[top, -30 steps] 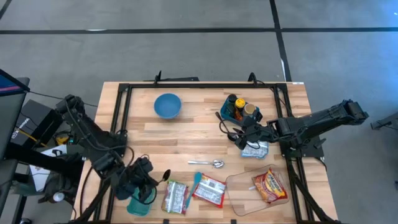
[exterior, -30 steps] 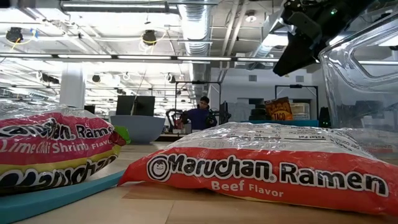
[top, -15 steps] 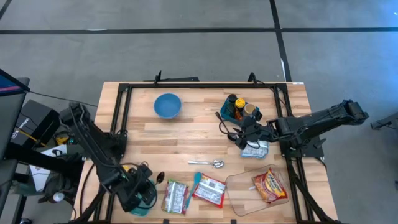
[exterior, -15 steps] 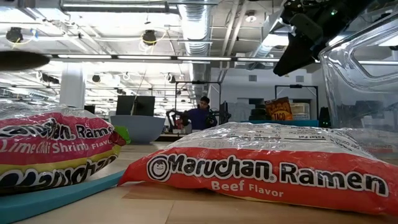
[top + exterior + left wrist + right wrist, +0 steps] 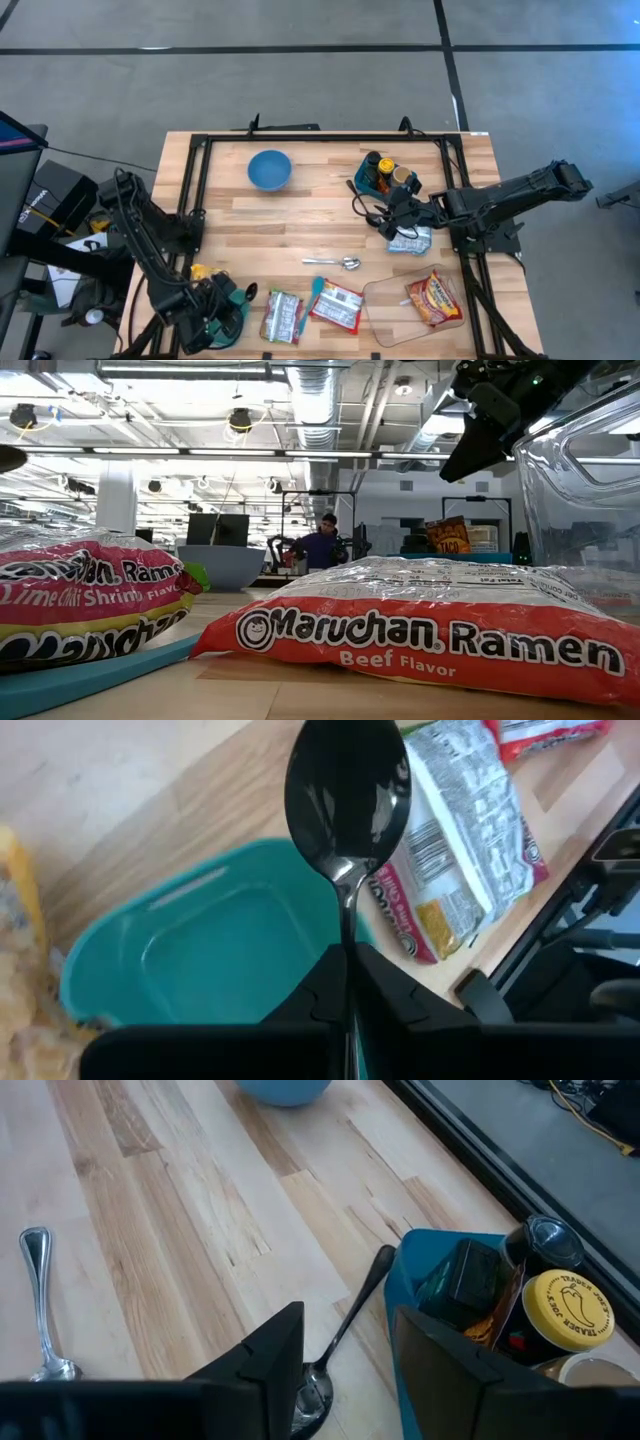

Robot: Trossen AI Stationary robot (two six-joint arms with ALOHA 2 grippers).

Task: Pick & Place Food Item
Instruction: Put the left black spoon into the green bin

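My left hand [image 5: 345, 970] pinches a black spoon [image 5: 348, 795] over the teal tub [image 5: 200, 955] | ramen packs [image 5: 336, 307] lie on the tabletop [image 5: 300, 215], none moved yet | right hand [image 5: 345, 1355] half open, holding nothing.

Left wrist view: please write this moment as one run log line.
left pincer: shut on black spoon | spoon: above teal container | right pincer: open, by black spoon on table

Beef ramen pkt [image 5: 430, 625] front, shrimp ramen pkt [image 5: 85, 610] beside.
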